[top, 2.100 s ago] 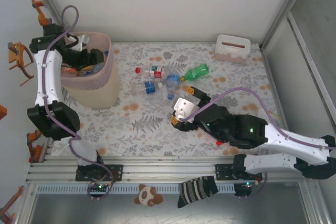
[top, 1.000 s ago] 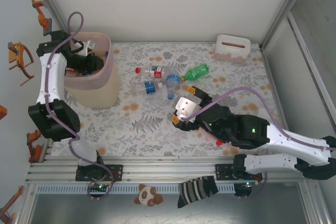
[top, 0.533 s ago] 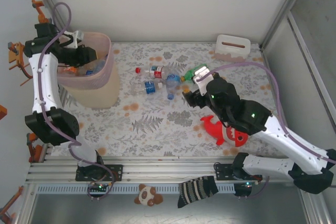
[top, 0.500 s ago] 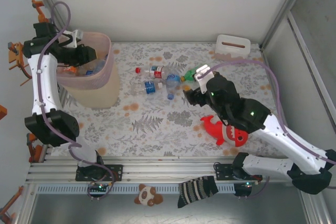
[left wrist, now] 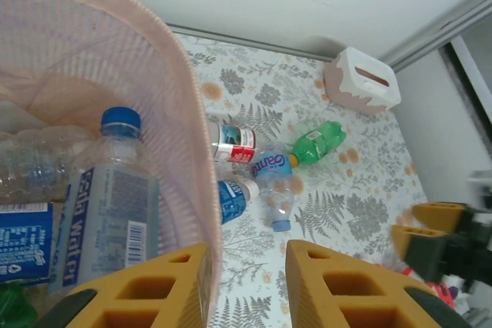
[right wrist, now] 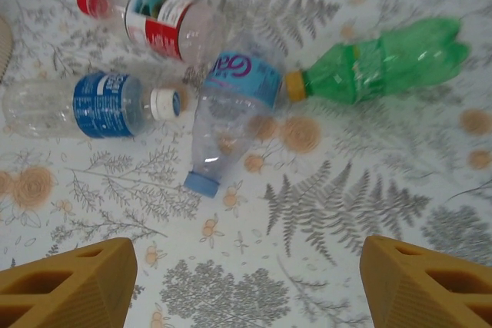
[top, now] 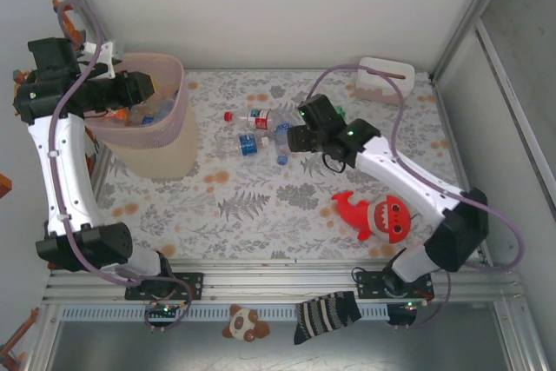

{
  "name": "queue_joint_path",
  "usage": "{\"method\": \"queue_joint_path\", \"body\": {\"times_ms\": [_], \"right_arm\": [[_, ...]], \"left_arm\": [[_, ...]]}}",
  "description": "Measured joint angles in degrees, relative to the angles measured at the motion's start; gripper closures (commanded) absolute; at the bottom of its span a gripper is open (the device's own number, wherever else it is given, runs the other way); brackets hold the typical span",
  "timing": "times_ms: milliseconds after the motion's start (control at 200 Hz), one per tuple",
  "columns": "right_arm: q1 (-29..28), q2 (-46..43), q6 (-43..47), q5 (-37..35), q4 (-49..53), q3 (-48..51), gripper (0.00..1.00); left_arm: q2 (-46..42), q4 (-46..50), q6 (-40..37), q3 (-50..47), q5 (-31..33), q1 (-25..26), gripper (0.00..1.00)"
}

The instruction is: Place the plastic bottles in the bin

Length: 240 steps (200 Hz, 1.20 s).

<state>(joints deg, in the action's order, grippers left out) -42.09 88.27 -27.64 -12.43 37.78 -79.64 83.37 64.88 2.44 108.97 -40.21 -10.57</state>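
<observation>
Top external view: the pink bin (top: 167, 141) stands at the far left of the flowered counter (top: 261, 206). The left hand (top: 139, 87) hangs over the bin's open mouth, just inside the right part of the rim. In the left wrist view its two yellow fingers (left wrist: 165, 278) stand a little apart with nothing between them, so the hand is released and empty. The bin's pink rim runs up at the left edge of the gap between them. Inside the bin a blue-capped bottle (left wrist: 111, 197) with a blue and white label leans against the wall. More clear bottles lie behind it, and another blue label shows at the left edge.

Four bottles lie on their sides on the counter, right of the bin and near the middle of the far half. The right hand (top: 297, 136) hovers over the right end of this cluster. In the right wrist view its fingers (right wrist: 69, 282) are spread wide, released, gripping nothing. Farthest of the four lies a red-capped bottle (right wrist: 165, 21) with a red and white label. Nearer and to the left is a white-capped bottle (right wrist: 100, 105) with a blue label. Just right of its cap lies a clear bottle (right wrist: 231, 105), its blue cap pointing near. The green bottle (right wrist: 384, 67) lies rightmost, its yellow cap touching the clear bottle's label.

A red shark plush (top: 382, 219) rests near right on the counter, well apart from the bottles. A white slotted box (top: 385, 80) sits at the far right edge.
</observation>
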Motion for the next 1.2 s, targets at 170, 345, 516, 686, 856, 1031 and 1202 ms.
{"method": "queue_joint_path", "body": {"times_ms": [170,345,516,686,856,1031,1202], "right_arm": [[0.0,7.61,-5.73,2.27,-3.74,0.17,0.34],[0.0,14.88,-10.6,4.04,-8.33,0.55,0.36],[0.02,20.76,-14.08,4.33,-10.71,0.5,0.38],[0.02,25.07,-17.29,5.16,-13.33,0.5,0.41],[0.07,28.04,-19.04,5.73,-15.85,0.5,0.47],[0.2,29.16,-19.8,5.6,-16.9,0.42,0.53],[0.39,29.27,-20.24,5.55,-17.66,0.42,0.61]], "left_arm": [[-6.4,-4.2,2.8,-6.47,-1.4,0.02,0.61],[-11.72,-8.98,6.16,-12.46,-4.2,0.02,0.6],[-14.12,-12.59,8.41,-15.74,-6.08,0.35,0.6],[-14.6,-13.9,9.57,-17.16,-6.82,1.16,0.6],[-14.64,-14.47,9.86,-17.27,-7.23,1.79,0.6],[-14.73,-14.75,10.01,-17.27,-7.39,2.45,0.6],[-14.75,-14.78,10.01,-17.27,-7.41,2.86,0.6]]}}
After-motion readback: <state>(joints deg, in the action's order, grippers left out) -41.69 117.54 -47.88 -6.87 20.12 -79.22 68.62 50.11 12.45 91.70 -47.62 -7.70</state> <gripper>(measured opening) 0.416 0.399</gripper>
